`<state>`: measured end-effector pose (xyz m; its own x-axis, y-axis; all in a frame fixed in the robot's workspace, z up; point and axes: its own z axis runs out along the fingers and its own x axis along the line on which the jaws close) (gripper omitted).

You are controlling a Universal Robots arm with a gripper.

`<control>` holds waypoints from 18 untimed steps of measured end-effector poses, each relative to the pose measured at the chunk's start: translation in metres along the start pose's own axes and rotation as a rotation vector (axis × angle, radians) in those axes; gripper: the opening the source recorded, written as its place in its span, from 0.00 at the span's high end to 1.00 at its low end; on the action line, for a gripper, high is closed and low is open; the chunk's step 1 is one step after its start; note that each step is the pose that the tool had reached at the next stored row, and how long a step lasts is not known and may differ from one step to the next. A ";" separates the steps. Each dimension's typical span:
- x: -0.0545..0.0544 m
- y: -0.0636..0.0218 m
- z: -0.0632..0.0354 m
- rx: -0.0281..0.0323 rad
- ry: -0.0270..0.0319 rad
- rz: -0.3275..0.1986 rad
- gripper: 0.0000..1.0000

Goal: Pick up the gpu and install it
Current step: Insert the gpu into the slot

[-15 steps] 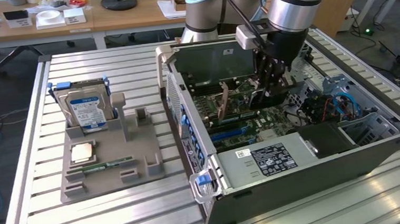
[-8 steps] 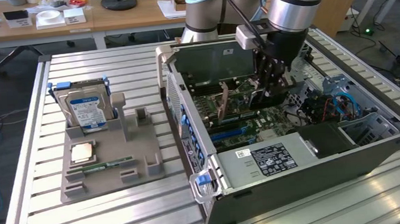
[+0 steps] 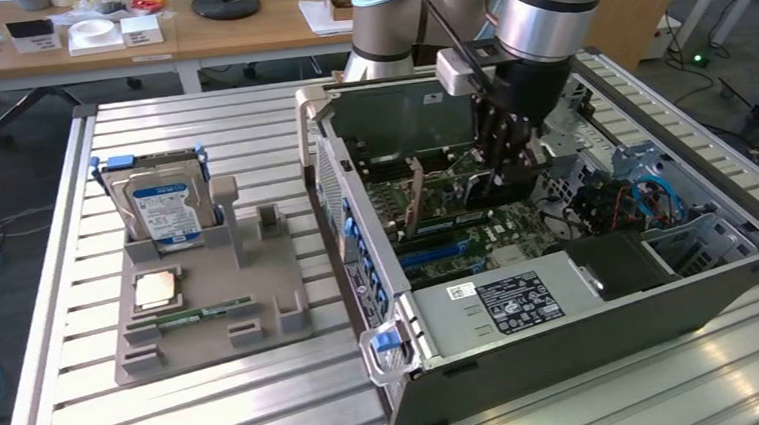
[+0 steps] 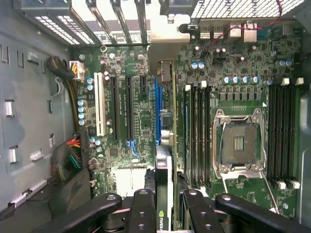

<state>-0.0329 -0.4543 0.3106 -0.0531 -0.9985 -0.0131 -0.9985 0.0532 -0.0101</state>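
The gpu [image 4: 165,187] appears edge-on in the wrist view as a thin black card with a green logo, and my gripper [image 4: 167,213] is shut on it. Its pale metal bracket [image 4: 167,43] points at the case's rear slot openings. The card stands upright over a blue slot [image 4: 157,104] on the motherboard [image 4: 136,121], between the black expansion slots and the memory slots. Whether it is seated in the slot I cannot tell. In the exterior view my gripper [image 3: 500,164] reaches down into the open computer case [image 3: 497,365] with the gpu [image 3: 501,186] just above the board.
An empty CPU socket [image 4: 240,143] lies beside the memory slots. Cable bundles [image 4: 68,160] sit by the case wall. On the exterior view's left, a grey holder [image 3: 214,329] carries a hard drive [image 3: 166,207], a processor chip [image 3: 157,288] and a green memory stick [image 3: 206,313].
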 end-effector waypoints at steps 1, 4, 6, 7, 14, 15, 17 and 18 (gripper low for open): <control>0.000 0.0000 0.0000 0.0000 0.0001 0.000 0.73; 0.000 0.0001 0.0000 -0.0001 0.0000 0.000 0.73; 0.000 0.0000 0.0000 0.0000 0.0001 0.000 0.73; 0.000 0.0001 0.0000 0.0000 0.0000 0.000 0.73; 0.000 0.0035 0.0002 -0.0001 0.0000 0.000 0.73; 0.000 0.0035 0.0002 -0.0001 0.0001 0.000 0.73; 0.000 0.0035 0.0003 0.0000 0.0000 0.000 0.73; 0.000 0.0035 0.0003 -0.0001 0.0000 0.000 0.73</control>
<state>-0.0364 -0.4543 0.3103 -0.0531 -0.9985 -0.0130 -0.9985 0.0533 -0.0100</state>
